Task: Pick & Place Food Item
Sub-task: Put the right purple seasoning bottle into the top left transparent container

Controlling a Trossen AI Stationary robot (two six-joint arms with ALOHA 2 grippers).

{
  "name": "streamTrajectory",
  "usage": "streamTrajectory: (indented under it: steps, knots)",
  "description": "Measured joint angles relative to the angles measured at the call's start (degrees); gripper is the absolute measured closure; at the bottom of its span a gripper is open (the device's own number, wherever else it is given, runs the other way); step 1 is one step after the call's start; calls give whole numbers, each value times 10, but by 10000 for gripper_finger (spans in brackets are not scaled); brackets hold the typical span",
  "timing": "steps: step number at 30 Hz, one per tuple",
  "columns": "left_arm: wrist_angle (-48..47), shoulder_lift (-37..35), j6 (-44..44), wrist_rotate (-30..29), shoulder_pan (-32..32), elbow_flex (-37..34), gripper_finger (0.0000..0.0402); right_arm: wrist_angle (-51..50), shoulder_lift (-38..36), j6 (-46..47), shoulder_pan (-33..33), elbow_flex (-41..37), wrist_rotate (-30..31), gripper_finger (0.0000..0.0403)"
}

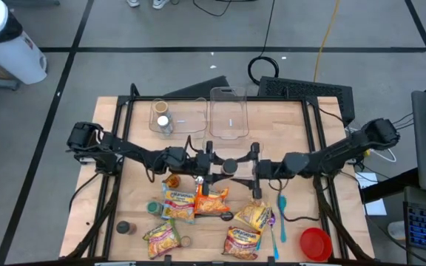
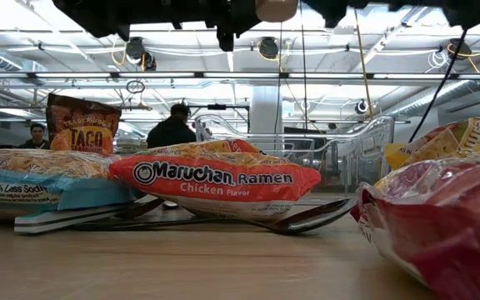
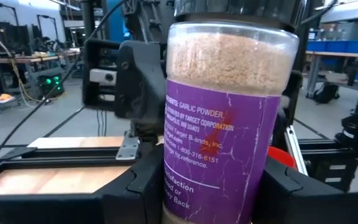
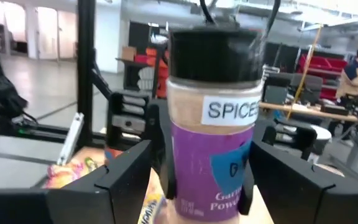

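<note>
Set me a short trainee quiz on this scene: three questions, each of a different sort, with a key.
1. True or false: the left end effector is shut on the garlic powder jar.
2. Multiple choice: the right end effector is
A) shut on a ramen pack
B) open, with a finger on either side of the jar
C) resting on the red bowl
3. Fill in the blank: the white label below the jar's black lid reads ____.

Key: 1 true; 2 B; 3 SPICES.
</note>
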Motion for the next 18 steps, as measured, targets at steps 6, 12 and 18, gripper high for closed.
streamTrajectory:
  steps: [6,12,18]
  knots:
    - [-6,0,-6,-4,1,0,234,-1,22,0,-13,18,-2,163]
    - [-6,0,-6,-8,1,0,234,-7,14,5,-9,19,2,240]
    - [-9,0,-40,-12,0,0,228,-15,13,11,-7,19,3,285]
